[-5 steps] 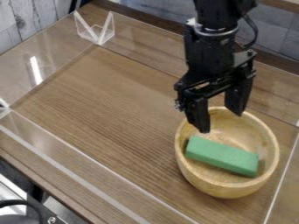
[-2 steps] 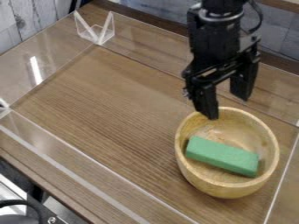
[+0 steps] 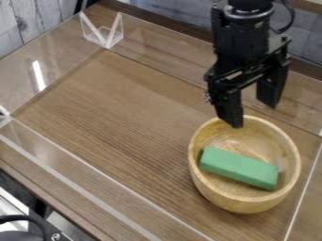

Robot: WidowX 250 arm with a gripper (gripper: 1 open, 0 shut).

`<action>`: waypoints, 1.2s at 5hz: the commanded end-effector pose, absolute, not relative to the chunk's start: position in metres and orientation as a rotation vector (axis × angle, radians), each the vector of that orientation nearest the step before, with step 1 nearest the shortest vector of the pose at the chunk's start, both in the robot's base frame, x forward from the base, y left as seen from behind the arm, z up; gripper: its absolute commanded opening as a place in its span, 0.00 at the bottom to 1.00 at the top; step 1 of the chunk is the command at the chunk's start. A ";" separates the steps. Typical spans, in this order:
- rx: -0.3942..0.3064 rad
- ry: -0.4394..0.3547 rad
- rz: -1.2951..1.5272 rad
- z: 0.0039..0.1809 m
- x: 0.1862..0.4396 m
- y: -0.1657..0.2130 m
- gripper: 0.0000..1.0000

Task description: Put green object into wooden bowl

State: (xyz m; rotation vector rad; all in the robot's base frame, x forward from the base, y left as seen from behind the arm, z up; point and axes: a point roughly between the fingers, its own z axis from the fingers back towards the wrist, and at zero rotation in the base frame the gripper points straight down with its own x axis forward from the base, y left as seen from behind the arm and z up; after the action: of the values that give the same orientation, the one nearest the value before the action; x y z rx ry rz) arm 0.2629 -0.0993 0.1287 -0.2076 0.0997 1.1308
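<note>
"Up and a little to the right in the view, that's where the black arm (image 3: 249, 47) has gone since the earlier frame. What about the tool (image 3: 249, 107)?"

"Released. Its two fingers stand apart, with nothing between them. The tips point down near the far rim of the wooden bowl (image 3: 243, 204); whether they touch the rim is hard to tell from this angle."

"And the green block (image 3: 239, 168)?"

"Inside the bowl, toward the near side, lying at a slant with its left end farther from the camera than its right. Neither the block nor the bowl has shifted noticeably since the earlier frame. The fingers are apart from the block."

"Where does the bowl sit?"

"On the wooden tabletop (image 3: 113, 118), at the right of the view, with its pale inside showing around the block."

"Anything else around?"

"Near the far edge, well apart from the bowl, stands a small whitish object (image 3: 104, 31) with an angular outline. It's too small and blurred to name. Down in the near left corner there are some black cables (image 3: 28, 222)."

"So the block is in the bowl, and the tool has no hold on it."

"Yes, the block lies low in the bowl, with the tool beyond it."
</note>
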 end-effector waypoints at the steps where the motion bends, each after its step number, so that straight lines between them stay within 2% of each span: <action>1: -0.242 0.050 1.161 0.132 0.267 -0.102 1.00; 3: -0.242 0.038 1.180 0.112 0.259 -0.111 1.00; 4: -0.249 0.036 1.143 0.108 0.253 -0.118 1.00; 6: -0.266 0.033 1.105 0.108 0.253 -0.104 1.00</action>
State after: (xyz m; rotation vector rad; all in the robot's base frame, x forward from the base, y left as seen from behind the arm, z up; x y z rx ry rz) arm 0.2501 -0.1042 0.0937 -0.2231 0.0699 1.1087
